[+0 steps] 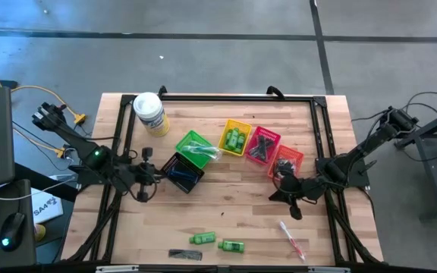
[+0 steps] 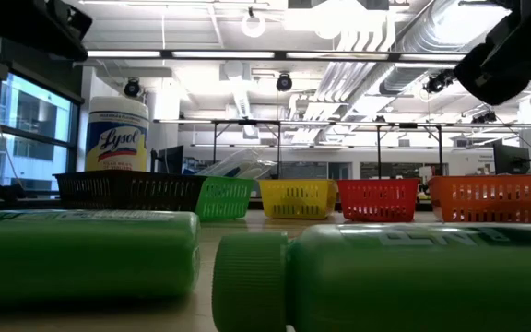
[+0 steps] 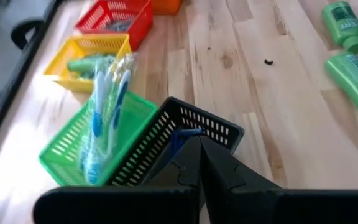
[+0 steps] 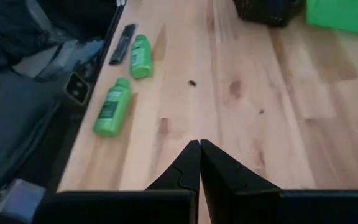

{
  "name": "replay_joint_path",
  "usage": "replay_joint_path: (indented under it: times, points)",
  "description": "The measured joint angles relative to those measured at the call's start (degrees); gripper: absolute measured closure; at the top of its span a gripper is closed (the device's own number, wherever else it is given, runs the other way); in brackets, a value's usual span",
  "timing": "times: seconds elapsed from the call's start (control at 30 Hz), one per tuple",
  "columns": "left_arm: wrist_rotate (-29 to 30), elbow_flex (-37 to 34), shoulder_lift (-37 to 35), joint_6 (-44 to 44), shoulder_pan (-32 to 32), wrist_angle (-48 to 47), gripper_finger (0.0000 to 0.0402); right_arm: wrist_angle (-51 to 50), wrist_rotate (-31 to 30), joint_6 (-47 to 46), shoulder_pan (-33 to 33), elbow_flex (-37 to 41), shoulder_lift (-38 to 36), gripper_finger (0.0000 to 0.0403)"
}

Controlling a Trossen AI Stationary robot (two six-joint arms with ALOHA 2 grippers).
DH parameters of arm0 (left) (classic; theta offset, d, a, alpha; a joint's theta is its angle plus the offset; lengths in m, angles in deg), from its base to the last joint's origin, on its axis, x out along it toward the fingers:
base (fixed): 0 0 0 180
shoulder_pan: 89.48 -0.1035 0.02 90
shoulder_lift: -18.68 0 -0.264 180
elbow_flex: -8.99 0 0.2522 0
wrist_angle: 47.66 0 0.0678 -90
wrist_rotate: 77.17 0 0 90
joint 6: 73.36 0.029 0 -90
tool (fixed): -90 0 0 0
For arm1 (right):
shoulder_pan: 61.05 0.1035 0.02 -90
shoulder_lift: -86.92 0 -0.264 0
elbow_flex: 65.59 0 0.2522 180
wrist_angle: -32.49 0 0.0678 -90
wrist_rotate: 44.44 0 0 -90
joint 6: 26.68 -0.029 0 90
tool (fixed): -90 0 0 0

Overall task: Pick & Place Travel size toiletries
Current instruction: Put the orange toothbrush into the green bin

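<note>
Green bottles (image 2: 339,277) blurred, cut off by low view's edge — red basket (image 1: 264,145) contents indistinct.

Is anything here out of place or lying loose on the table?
Yes. Two green bottles, a black comb and a wrapped toothbrush lie loose near the table's front edge, outside the coloured baskets.

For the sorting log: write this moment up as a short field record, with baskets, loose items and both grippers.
baskets: black basket, green basket, yellow basket, red basket, orange basket, in a curved row
loose items: two green mini bottles, black comb, wrapped toothbrush near front edge
tub: Lysol tub, back left
left gripper: shut, empty, beside black basket
right gripper: shut, empty, near orange basket
</note>
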Motion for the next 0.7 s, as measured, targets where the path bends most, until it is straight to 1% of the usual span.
replay_joint_path:
  times: [0.07,0.1,0.2,0.27,0.4,0.53,0.6,0.7]
  points:
    - [0.0,0.0,-1.3,3.9,0.0,0.1,0.0402,-0.1,1.5,-1.3,0.1,0.0,0.2,0.0399]
    - [-0.2,0.0,-2.3,5.7,0.0,0.3,0.0402,-0.1,1.3,-1.1,0.4,0.0,0.5,0.0399]
    - [-3.6,0.0,-6.7,8.9,0.0,2.9,0.0402,-0.5,-1.5,-0.8,1.2,0.0,0.9,0.0399]
    - [-4.3,0.0,-10.3,9.8,0.0,4.4,0.0402,-0.3,-2.1,-0.8,1.3,0.0,0.8,0.0399]
    - [-2.9,0.0,-17.3,8.8,0.0,2.6,0.0402,-2.5,-1.7,-0.7,1.4,0.0,0.8,0.0399]
    - [-4.4,0.0,-23.3,7.9,0.0,-1.3,0.0402,-5.3,-3.2,-0.9,1.4,0.0,0.8,0.0399]
    - [-4.6,0.0,-25.0,6.1,0.0,-3.2,0.0402,-5.1,-3.0,-1.1,1.3,0.0,0.8,0.0399]
    - [-4.6,0.0,-25.7,4.8,0.0,-3.4,0.0402,-5.5,-0.2,-3.6,1.4,-0.5,0.8,0.0399]
